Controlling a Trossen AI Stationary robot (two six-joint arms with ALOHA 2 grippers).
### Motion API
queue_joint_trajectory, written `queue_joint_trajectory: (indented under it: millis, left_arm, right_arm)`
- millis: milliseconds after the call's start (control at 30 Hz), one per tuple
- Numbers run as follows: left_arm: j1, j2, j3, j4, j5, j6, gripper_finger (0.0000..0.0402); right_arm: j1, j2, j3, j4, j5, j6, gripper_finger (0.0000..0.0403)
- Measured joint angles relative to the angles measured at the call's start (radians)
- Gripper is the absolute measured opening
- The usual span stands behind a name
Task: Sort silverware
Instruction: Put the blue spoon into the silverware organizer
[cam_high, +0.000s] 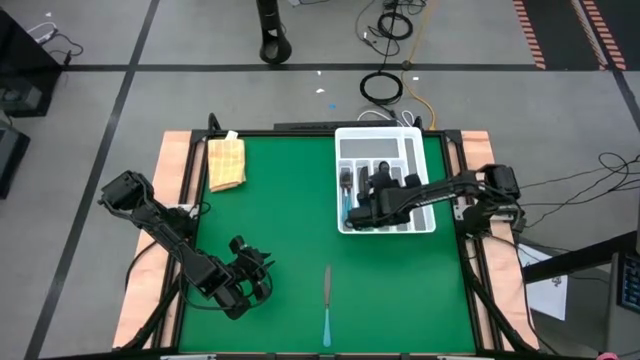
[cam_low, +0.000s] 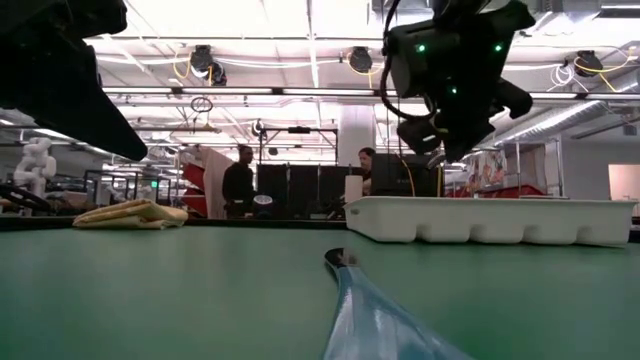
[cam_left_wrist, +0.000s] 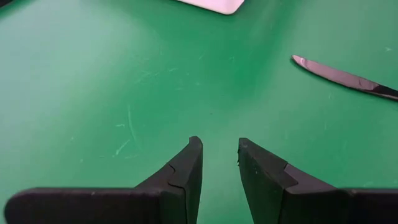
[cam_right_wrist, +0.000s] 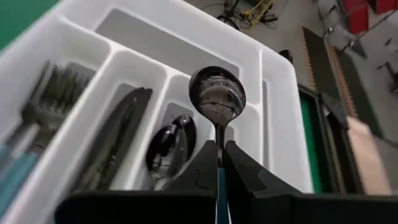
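Note:
My right gripper (cam_right_wrist: 219, 146) is shut on a spoon (cam_right_wrist: 217, 93) with a light-blue handle, above the white tray (cam_high: 340, 140) at the table's far right. In the tray's compartments lie forks (cam_right_wrist: 56, 87), knives (cam_right_wrist: 118, 137) and spoons (cam_right_wrist: 171, 146). One knife (cam_high: 327, 305) lies flat on the green mat near the front edge; its blade (cam_left_wrist: 342, 78) shows in the left wrist view. My left gripper (cam_left_wrist: 219, 146) hovers open over bare mat at the near left (cam_high: 262, 268), holding nothing. My right gripper pinches the spoon's thin stem (cam_right_wrist: 219, 134) between its two fingers, where the metal meets the blue handle (cam_right_wrist: 219, 193). The spoon lies along the fingers, with its bowl sticking out past the fingertips. It is lifted clear above the tray's compartments. The fingers slant down from the table's front.
A folded yellow cloth (cam_high: 226, 162) lies at the mat's far left corner. The tray (cam_low: 490, 220) stands low at the far right. Between the cloth, the tray and the lone knife (cam_low: 380, 320) the mat is bare green. People stand in the room far behind the table.

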Motion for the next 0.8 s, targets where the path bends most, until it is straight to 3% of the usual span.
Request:
queue_joint_trajectory:
  millis: [233, 333, 533, 700, 800]
  left_arm:
    - [0.013, 0.0, 0.0, 0.044, 0.013, -0.03, 0.0109]
    - [0.061, -0.001, 0.0, 0.162, 0.03, -0.04, 0.0109]
    - [0.258, -0.057, 0.0, 0.574, 0.201, 0.317, 0.0108]
    - [0.403, -0.085, 0.0, 0.897, 0.256, 0.592, 0.0108]
    - [0.484, -0.083, 0.0, 1.131, 0.429, 0.736, 0.0108]
  right_arm:
    - [0.004, -0.005, 0.009, 0.134, -0.009, -0.15, 0.0]
    - [0.06, -0.057, 0.015, 0.261, -0.032, -0.215, 0.0]
    - [0.226, -0.233, 0.016, 0.322, -0.037, -0.221, 0.0]
    - [0.363, -0.372, 0.016, 0.395, -0.004, -0.234, 0.0]
    - [0.418, -0.419, 0.016, 0.485, 0.03, -0.31, 0.0]
